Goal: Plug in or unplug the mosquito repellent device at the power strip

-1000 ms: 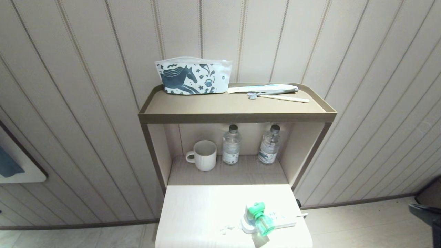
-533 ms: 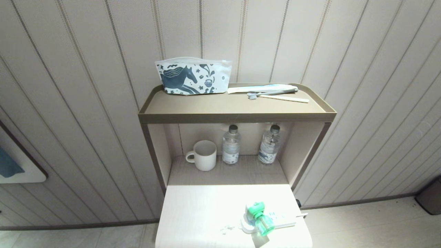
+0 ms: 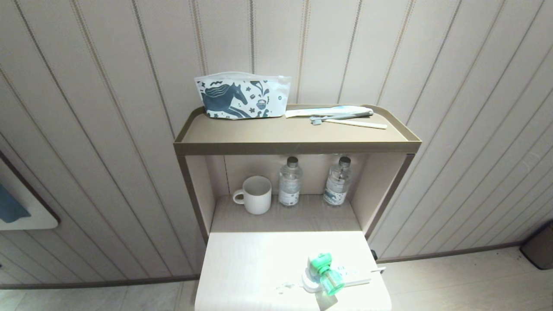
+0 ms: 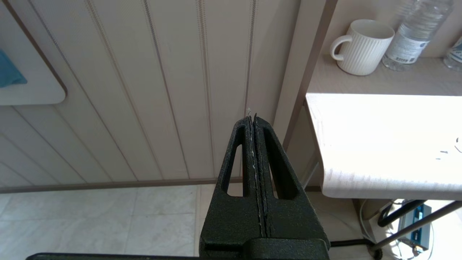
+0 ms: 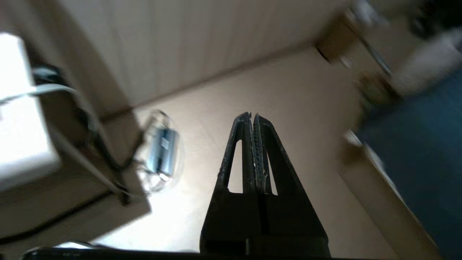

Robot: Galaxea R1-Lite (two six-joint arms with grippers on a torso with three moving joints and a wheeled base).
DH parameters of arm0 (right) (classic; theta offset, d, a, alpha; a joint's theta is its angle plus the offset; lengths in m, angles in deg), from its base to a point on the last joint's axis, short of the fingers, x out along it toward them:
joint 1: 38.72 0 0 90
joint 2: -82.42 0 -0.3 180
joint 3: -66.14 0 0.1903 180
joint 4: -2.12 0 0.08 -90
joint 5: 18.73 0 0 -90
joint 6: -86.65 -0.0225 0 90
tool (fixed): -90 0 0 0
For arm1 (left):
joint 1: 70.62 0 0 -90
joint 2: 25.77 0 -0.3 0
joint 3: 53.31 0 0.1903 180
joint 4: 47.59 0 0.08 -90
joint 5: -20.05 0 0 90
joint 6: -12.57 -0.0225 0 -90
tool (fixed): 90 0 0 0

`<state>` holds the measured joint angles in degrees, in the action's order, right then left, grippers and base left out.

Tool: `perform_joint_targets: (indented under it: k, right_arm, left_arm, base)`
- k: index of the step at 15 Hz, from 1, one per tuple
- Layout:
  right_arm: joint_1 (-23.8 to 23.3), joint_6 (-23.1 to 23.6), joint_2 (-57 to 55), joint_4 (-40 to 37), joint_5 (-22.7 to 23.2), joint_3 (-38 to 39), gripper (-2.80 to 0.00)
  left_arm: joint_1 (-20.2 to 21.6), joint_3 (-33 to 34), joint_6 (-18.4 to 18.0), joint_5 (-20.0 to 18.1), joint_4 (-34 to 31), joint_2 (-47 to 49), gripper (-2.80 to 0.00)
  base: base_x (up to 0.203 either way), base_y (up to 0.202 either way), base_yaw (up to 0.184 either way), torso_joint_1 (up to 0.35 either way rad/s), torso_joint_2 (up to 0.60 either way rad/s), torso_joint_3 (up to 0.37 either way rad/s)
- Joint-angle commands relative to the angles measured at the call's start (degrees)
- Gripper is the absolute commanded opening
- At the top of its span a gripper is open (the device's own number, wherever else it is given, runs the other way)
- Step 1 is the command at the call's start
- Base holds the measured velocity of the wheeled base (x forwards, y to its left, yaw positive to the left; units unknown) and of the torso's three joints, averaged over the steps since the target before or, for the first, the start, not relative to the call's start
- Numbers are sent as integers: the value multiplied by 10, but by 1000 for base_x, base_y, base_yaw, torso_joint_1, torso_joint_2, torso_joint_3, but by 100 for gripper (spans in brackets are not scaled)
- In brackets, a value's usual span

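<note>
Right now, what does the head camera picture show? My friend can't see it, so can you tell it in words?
A mint-green mosquito repellent device sits on a white power strip at the near right of a bright white table top. Behind it a shelf holds a white mug and two water bottles; a horse-print pouch lies on top. No robot arm shows.

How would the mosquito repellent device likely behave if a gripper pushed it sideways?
The mosquito repellent device sits at the power strip, so it would probably resist, then lever. Its rounded head and smooth bottle look slippery. Probably light.
</note>
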<state>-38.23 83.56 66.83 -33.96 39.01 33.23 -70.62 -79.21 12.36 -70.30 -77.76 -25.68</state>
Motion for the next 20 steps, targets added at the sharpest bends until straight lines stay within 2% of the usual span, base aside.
perform_joint_targets:
  k: [1, 2, 5, 6, 9, 12, 20]
  right_arm:
    - [-11, 35, 54, 92, 98, 49, -280]
    - [-10, 52, 71, 113, 139, 62, -280]
    - [-9, 66, 154, 93, 284, 64, -280]
    - [-8, 62, 154, 85, 311, 69, -280]
    - [-8, 56, 154, 106, 318, 90, -280]
    - [-9, 22, 153, 107, 318, 90, -280]
    - [-9, 25, 153, 107, 318, 90, -280]
  left_arm:
    - [1, 0, 0, 0, -1, 1, -280]
    - [0, 0, 0, 0, -1, 0, -280]
    - [1, 0, 0, 0, 0, 0, -280]
    - [0, 0, 0, 0, -1, 0, -280]
    - [0, 0, 0, 0, -1, 0, -280]
    - [1, 0, 0, 0, 0, 0, -280]
    - [0, 0, 0, 0, 0, 0, -280]
  base:
    - [0, 0, 0, 0, 0, 0]
    - [0, 0, 0, 0, 0, 0]
    - [0, 0, 0, 0, 0, 0]
    - [0, 0, 0, 0, 0, 0]
    - [0, 0, 0, 0, 0, 0]
    - [0, 0, 0, 0, 0, 0]
    - [0, 0, 0, 0, 0, 0]
